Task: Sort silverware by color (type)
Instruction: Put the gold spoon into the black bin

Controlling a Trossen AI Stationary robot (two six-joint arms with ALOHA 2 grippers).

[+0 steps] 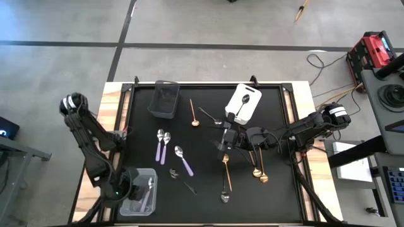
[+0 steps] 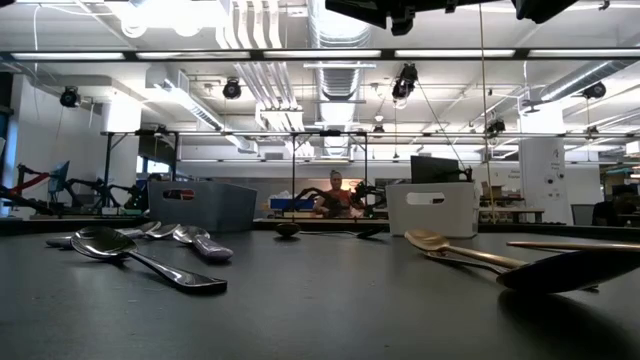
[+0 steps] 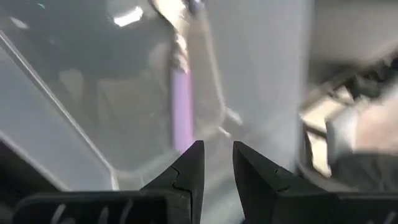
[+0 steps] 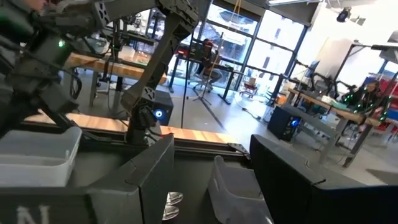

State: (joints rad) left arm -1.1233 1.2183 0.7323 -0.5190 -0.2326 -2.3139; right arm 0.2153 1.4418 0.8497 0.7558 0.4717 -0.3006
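My left gripper (image 3: pixel 216 163) hovers over the clear bin (image 1: pixel 151 171) at the table's near left. Its fingers are slightly apart with nothing between them. A lilac-handled spoon (image 3: pixel 182 112) lies in that bin just beyond the fingertips, also seen from above as the spoon (image 1: pixel 150 188). My right gripper (image 1: pixel 222 140) is raised over the middle of the mat, wide open and empty (image 4: pixel 211 186). Lilac-handled spoons (image 1: pixel 162 145), gold spoons (image 1: pixel 259 169) and dark spoons (image 1: pixel 183 181) lie flat on the black mat.
A dark bin (image 1: pixel 163 99) stands at the far left. A white bin (image 1: pixel 238 110) at the far middle holds a dark spoon (image 1: pixel 246 99). One gold spoon (image 1: pixel 193 112) lies between the two bins. More spoons lie near the front edge (image 1: pixel 225 183).
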